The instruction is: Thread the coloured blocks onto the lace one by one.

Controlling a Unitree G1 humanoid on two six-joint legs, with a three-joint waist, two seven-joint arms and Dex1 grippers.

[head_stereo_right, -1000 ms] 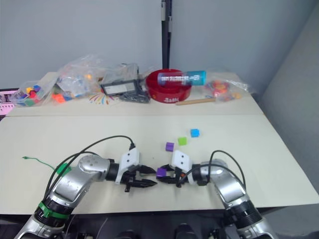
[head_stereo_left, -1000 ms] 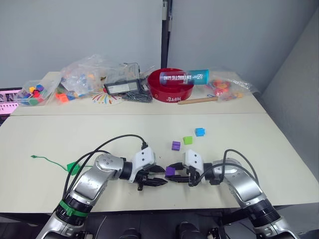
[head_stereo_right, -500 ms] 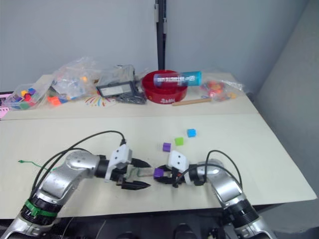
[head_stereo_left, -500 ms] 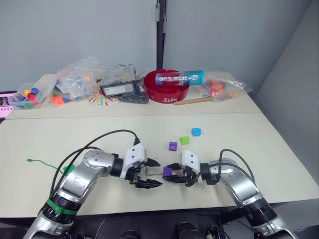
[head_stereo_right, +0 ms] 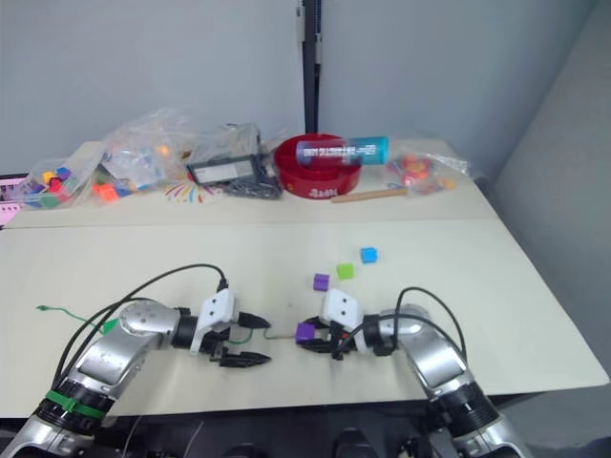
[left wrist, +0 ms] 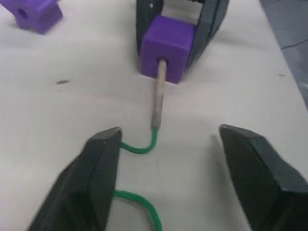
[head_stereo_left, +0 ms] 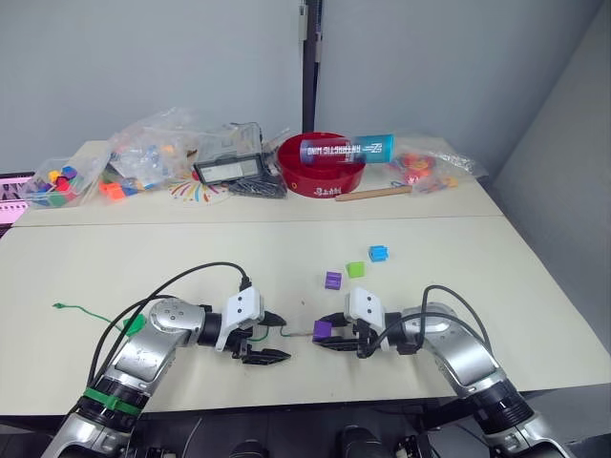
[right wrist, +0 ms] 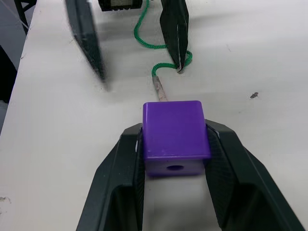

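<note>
Lace tip seated in the first purple block

Your right gripper (right wrist: 175, 192) clamps the purple block (right wrist: 174, 134); the lace (left wrist: 144, 144) tip enters it; your left gripper (left wrist: 166, 159) gapes beside it, empty; regrasp the tip, push through.

Place: a plain lab or test room set up for robot trials.
Walls: bare grey panels with a dark vertical post (head_stereo_left: 307, 67) at the seam.
Furniture: two cream tables (head_stereo_left: 477, 286) pushed together.
Clutter: clear bags of toy pieces (head_stereo_left: 153, 153), a red bowl (head_stereo_left: 320, 179), and a blue-capped tube (head_stereo_left: 348, 148) along the far edge.
</note>
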